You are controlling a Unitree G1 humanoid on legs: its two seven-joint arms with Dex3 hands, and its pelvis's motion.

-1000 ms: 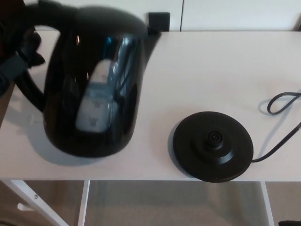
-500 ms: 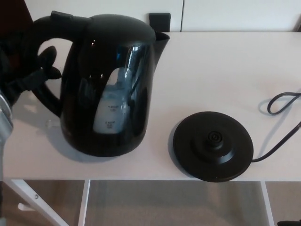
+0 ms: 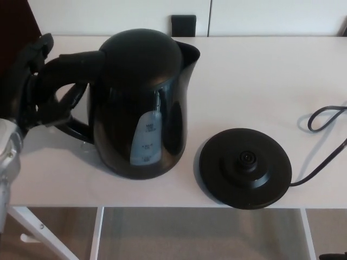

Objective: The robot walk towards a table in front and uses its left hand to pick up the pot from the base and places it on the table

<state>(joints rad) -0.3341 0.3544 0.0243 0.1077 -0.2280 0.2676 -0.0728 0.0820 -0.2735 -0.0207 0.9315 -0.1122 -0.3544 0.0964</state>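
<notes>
The left hand (image 3: 40, 89) comes in at the left edge of the frame, its black fingers (image 3: 64, 104) spread around the handle (image 3: 76, 59) of the pot (image 3: 143, 103), one of them reaching through the handle's loop, and the hand is opening to let go of the pot. The pot, a glossy black kettle with a domed lid, stands upright on the left half of the white table (image 3: 255, 76). Its spout (image 3: 190, 51) points toward the upper right, and a pale water-level window (image 3: 146, 143) shows low on its near side. Whether its bottom bears fully on the tabletop cannot be told. To its right, close by but not touching, the round black base (image 3: 245, 167) lies flat near the table's front edge, with nothing on it. A dark cord (image 3: 325, 116) runs from the base to the right edge of the frame and loops back there. Below the hand, at the lower left, a silver forearm (image 3: 8, 157) shows. A small black square (image 3: 183, 24) sits at the table's far edge, top centre. White table legs (image 3: 38, 227) show at the bottom.
</notes>
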